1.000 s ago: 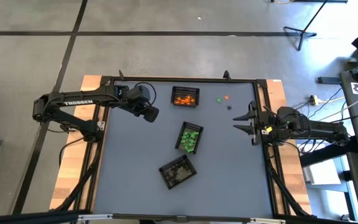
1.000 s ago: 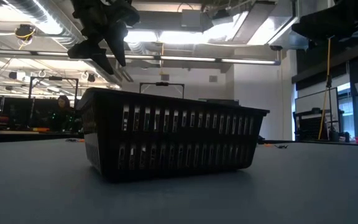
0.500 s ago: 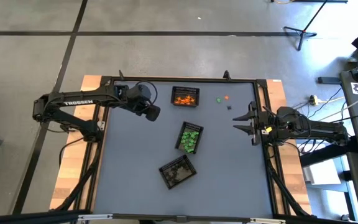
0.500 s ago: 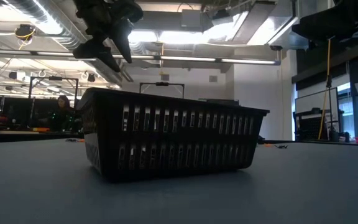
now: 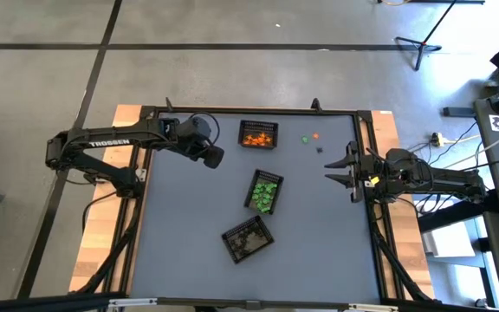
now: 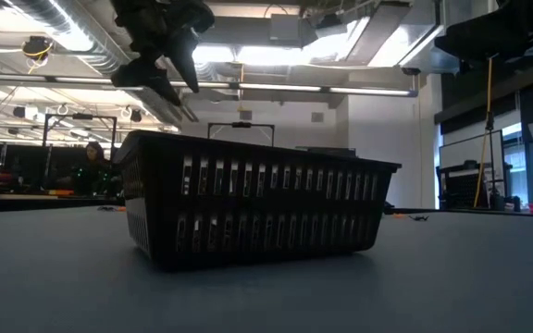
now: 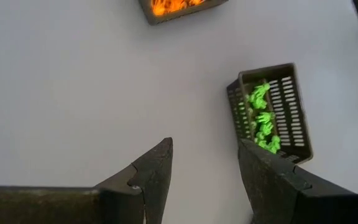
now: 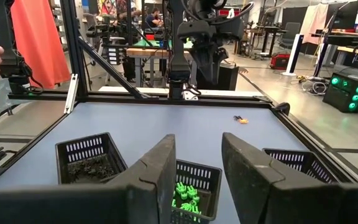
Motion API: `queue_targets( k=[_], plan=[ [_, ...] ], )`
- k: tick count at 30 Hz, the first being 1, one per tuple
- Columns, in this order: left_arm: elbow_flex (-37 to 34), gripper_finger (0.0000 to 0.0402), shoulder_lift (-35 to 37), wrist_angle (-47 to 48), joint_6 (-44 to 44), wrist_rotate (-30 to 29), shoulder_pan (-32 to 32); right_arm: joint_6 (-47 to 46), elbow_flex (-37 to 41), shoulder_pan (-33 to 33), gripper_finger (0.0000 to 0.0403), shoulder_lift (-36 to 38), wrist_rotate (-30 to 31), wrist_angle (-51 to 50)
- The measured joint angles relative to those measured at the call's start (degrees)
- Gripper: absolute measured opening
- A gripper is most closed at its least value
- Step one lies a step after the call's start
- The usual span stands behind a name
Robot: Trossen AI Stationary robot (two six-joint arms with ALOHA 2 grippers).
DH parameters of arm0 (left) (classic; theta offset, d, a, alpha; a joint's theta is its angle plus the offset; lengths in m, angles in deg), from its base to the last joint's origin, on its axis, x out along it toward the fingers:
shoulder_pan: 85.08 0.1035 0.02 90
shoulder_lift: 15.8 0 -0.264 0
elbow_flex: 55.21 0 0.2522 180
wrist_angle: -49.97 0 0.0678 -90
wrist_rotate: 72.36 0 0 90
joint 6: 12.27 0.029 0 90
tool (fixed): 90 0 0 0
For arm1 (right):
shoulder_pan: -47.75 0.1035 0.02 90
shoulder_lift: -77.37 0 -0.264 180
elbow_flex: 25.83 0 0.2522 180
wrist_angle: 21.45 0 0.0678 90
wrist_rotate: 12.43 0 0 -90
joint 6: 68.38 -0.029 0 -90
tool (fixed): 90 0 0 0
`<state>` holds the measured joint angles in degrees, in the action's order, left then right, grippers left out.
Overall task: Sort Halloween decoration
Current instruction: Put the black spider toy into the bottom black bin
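**Loose trinkets wait as both claws hang empty above the sorting table**

From above, the left gripper (image 5: pixel 212 157) hovers beside the black mesh basket of orange pieces (image 5: pixel 258 135), while the right gripper (image 5: pixel 343 173) waits near three stray Halloween trinkets, green (image 5: pixel 305 139), orange (image 5: pixel 316 135) and dark (image 5: pixel 320 148), on the grey table (image 5: pixel 180 225); baskets of green pieces (image 5: pixel 265 191) and dark pieces (image 5: pixel 248 239) sit nearer the middle. At table height, one basket fills the view. The left wrist camera shows its fingers (image 7: pixel 157 171) parted and holding nothing; the right wrist camera shows the same (image 8: pixel 157 171). The nearer right arm seems best placed: descend squarely over one trinket, close gently.
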<state>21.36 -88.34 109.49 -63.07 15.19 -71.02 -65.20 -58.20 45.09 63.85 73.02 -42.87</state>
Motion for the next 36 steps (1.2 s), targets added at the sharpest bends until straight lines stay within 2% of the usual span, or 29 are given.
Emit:
queue_targets(
  k=[10,13,16,22,27,32,36],
  plan=[
    [0.0,0.0176,0.0,-7.0,2.4,-4.5,0.0,0.0,0.0,0.0,0.0127,0.0,0.0,0.0],
    [0.0,0.0176,0.0,-7.4,7.4,-5.9,0.3,0.0,0.0,0.0,0.0127,0.0,0.0,0.0],
    [0.0,0.0176,-0.3,-7.0,9.6,-10.1,1.1,0.0,0.0,0.0,0.0127,0.0,0.0,0.0],
    [0.0,0.0176,-0.3,-6.5,6.4,-18.7,4.9,0.0,0.0,0.0,0.0127,0.0,0.0,0.0],
    [0.0,0.0176,-0.3,0.4,-0.1,-24.3,9.9,0.0,0.0,0.0,0.0127,0.0,0.0,0.0],
    [-0.4,0.0176,-0.3,13.6,-9.5,-22.5,15.2,0.0,0.0,0.0,0.0127,0.0,0.0,0.0],
    [-3.9,0.0176,-0.3,12.5,-13.0,-17.9,18.4,0.0,0.0,0.0,0.0127,0.0,0.0,0.0]
  ],
)
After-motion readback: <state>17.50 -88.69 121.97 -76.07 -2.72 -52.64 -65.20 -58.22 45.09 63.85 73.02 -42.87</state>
